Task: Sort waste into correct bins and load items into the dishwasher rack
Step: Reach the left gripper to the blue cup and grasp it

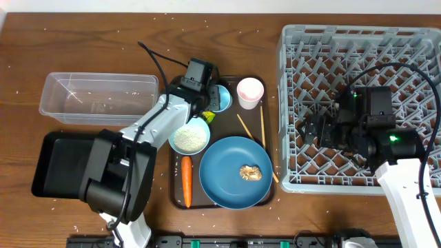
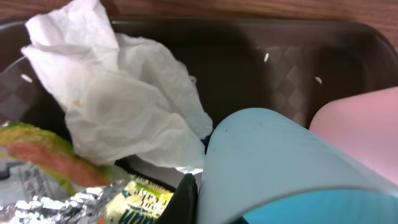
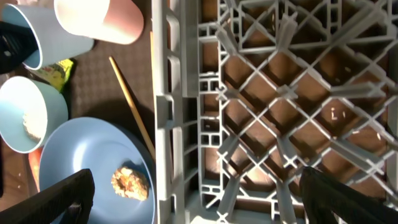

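1. Overhead, progress. The dishwasher rack sits by the counter's right edge and holds no items. The clear tub sits toward the left edge and the black tray at the left near corner. No waste shows in either, so by my reading all the sorting and loading is left to do.
2. Overhead, stock. Everything rests on the brown serving tray mid-counter: pink cup, light blue bowl holding rice, blue plate carrying the brown lump, carrot and chopsticks.
3. Overhead, arms. The left end effector is at the tray's far end, on the light blue cup. The right end effector hangs over the rack's left half.
4. Left wrist. The crumpled paper and the wrapper lie just beside the cup. One dark finger presses the cup's outer wall. The end effector is clenched, and I judge it is grasping that wall. The pink cup stands just beside it, so there is little slack on that side.
5. Right wrist. The fingers are spread wide, released, with nothing between them. The rack's wall stands between tray and lattice, so the cup must rise over it. One chopstick lies near that wall. The peg rows are free, though the right arm takes up room above them.
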You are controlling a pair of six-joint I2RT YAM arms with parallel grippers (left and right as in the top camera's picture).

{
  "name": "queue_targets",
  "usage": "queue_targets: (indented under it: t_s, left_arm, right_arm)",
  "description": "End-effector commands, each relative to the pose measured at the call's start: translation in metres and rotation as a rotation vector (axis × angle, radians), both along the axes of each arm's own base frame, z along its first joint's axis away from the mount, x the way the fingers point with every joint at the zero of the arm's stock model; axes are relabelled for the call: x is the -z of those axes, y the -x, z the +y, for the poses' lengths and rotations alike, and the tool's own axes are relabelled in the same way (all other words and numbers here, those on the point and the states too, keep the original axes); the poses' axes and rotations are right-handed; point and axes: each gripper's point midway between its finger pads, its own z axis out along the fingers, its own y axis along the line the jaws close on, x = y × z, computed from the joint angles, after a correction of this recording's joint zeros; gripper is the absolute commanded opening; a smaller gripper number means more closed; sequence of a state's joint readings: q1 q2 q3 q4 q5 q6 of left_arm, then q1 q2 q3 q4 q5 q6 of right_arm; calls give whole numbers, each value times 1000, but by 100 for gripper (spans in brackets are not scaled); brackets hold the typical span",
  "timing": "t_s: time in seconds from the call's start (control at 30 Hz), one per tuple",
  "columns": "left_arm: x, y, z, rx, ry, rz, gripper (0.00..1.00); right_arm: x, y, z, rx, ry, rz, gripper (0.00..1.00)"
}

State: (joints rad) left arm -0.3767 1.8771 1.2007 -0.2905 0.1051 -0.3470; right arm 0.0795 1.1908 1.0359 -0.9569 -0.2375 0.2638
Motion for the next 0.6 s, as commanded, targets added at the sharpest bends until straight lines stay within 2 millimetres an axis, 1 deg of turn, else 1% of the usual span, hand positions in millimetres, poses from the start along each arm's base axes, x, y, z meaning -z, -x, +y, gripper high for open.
queue_targets:
  t_s: [0.0, 0.07, 0.17, 0.27, 0.37, 0.43, 0.5, 0.57]
  left_arm:
    - [-30, -1, 1, -2, 11, -50, 6]
    - [-50, 3, 3, 7, 16, -80, 6]
    - [-85, 13, 7, 37, 16, -132, 6]
    - [-122, 29, 13, 51, 25, -182, 6]
    - [-153, 48, 7, 142, 68, -227, 6]
    - [-171, 63, 2, 209, 97, -254, 6]
    - [-184, 74, 0, 249, 122, -272, 6]
    - [-195, 85, -10, 314, 177, -285, 6]
  right_arm:
    - [-1, -2, -6, 32, -3, 7, 99]
    - [-2, -2, -6, 32, -3, 3, 99]
    - [-3, -5, -6, 32, -5, -10, 99]
    - [-6, -11, -5, 31, -7, -36, 99]
    - [-10, -16, -4, 26, -16, -63, 99]
    - [-16, -21, 6, -8, -60, -93, 99]
    - [-26, -24, 23, -84, -143, -136, 99]
    - [-42, -25, 46, -215, -242, -202, 99]
